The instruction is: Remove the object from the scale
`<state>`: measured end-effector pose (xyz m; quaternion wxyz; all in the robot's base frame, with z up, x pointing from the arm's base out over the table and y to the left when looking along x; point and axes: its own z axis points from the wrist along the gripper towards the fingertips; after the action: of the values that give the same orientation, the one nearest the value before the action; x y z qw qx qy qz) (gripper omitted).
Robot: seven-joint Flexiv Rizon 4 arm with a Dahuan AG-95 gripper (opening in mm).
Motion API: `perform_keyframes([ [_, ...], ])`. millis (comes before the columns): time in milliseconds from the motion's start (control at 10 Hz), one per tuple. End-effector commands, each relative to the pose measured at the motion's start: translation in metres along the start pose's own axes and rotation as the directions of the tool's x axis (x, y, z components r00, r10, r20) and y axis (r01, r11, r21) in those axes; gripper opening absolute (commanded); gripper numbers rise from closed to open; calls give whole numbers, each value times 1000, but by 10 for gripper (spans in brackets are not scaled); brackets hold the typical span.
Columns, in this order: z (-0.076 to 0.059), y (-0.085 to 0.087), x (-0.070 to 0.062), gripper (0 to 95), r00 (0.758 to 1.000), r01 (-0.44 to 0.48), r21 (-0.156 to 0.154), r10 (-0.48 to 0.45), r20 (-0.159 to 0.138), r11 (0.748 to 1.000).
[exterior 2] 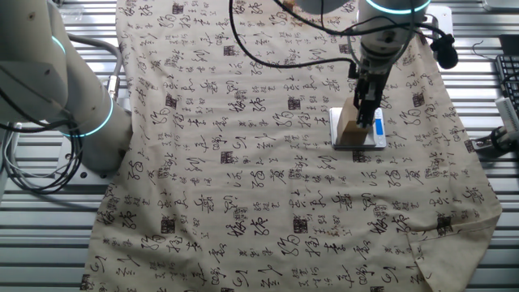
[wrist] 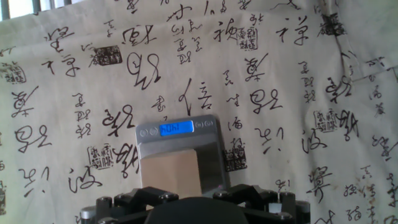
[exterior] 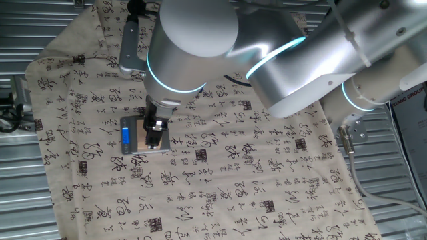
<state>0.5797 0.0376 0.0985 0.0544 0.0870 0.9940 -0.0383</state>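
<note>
Cream cloth (exterior 2: 243, 162) printed with black calligraphy and dark seal stamps covers the table, which shows as ribbed metal slats (exterior 2: 49, 235) at the edges. In the other fixed view, the working arm's silver base (exterior 2: 57, 81) with a glowing cyan ring stands at the far left, off the cloth. Going right, the working arm (exterior 2: 381, 24) comes down over the grey digital scale (exterior 2: 377, 138), and the tan square block (exterior 2: 350, 126) sits on the scale's platform, on the side away from the blue strip. The gripper (exterior 2: 366, 109) is directly over the block, fingertips at about its level; the fingers are open, not clenched on it. In the hand view, the block (wrist: 171, 169) lies flat on the platform just below the lit blue display (wrist: 177, 128), with the gripper body (wrist: 193, 208) at the bottom edge. In one fixed view, the scale (exterior: 137, 133) shows its blue strip at the left, the gripper (exterior: 155, 137) hiding most of the platform.
</note>
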Motion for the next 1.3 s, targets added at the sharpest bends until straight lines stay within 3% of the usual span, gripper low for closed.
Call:
perform_keyframes([
  [100,-2,-1,2,950,1000,-2,-4,2,-1,1000],
  [200,-2,-1,2,950,1000,-1,-2,1,0,1000],
  [300,-2,0,2,760,1000,-1,-5,1,1,1000],
  [900,-1,3,4,760,1000,22,-3,-22,-8,1000],
  [1000,-1,3,4,950,999,32,10,-32,-2,999],
  [1300,-1,2,4,950,1000,23,17,-23,-1,1000],
])
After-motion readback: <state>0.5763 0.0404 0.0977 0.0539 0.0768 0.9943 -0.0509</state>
